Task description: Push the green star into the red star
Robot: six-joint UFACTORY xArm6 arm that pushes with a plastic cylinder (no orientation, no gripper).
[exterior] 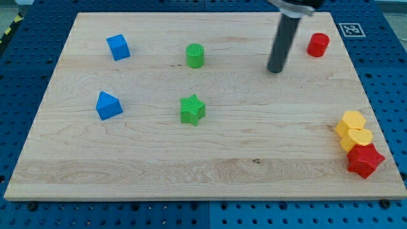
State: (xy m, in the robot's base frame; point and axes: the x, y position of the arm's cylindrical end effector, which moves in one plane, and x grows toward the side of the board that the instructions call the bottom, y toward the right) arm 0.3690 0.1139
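A rectangular wooden board [210, 165] of pale, light-grained timber fills most of the view. It rests on a blue perforated surface [25, 76] with a regular grid of small holes, visible along all four edges. A white square fiducial marker [349, 29] with a black pattern lies at the view's top right. A yellow-and-black striped strip [9, 30], possibly hazard tape, crosses the view's top left corner. Lighting is even and diffuse, with soft shadows.

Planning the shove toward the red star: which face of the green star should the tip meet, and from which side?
Meet the green star on its upper-left side, coming from the view's left. The red star lies right and lower. My tip now sits upper-right of it.
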